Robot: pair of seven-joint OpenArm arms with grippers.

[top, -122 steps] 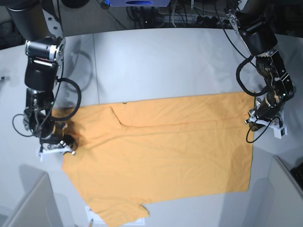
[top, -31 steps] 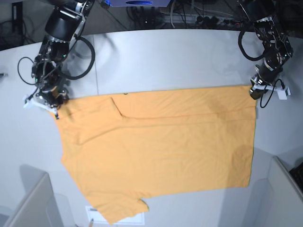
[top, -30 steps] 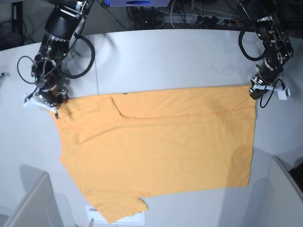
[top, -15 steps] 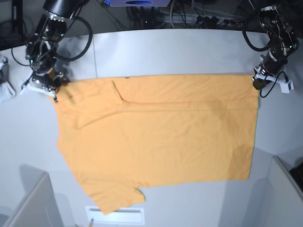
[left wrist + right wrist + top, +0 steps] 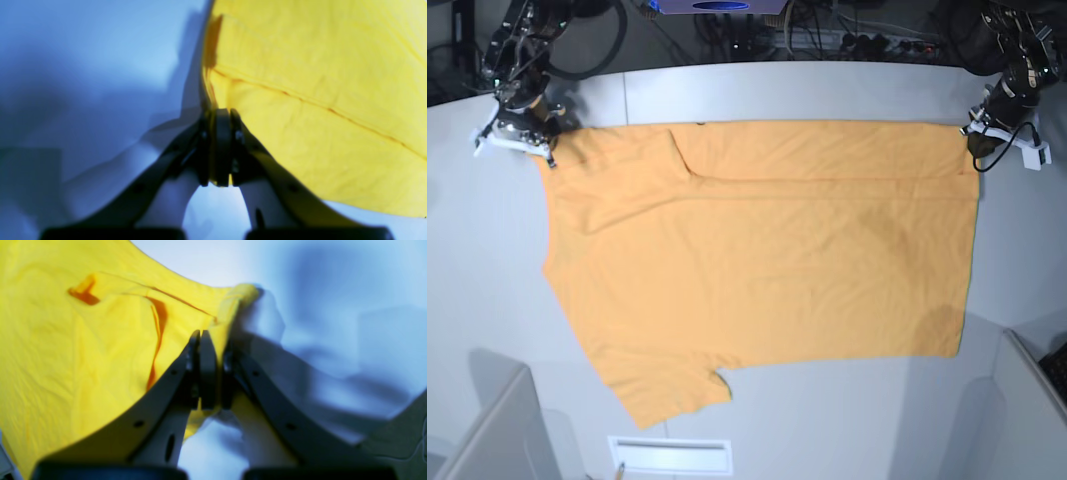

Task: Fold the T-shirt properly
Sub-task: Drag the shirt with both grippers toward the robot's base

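Grey table (image 5: 827, 90) bears T-shirt (image 5: 757, 270), far corners pinched by left claw (image 5: 975, 140) and right claw (image 5: 545, 150).

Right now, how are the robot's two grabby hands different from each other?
The left gripper pinches the T-shirt at the plain straight-edged corner; the right gripper pinches the opposite far corner, where the cloth is creased. In the base view the left gripper sits at the right side of the table, the right gripper at the left. Both are shut on the cloth's far edge.
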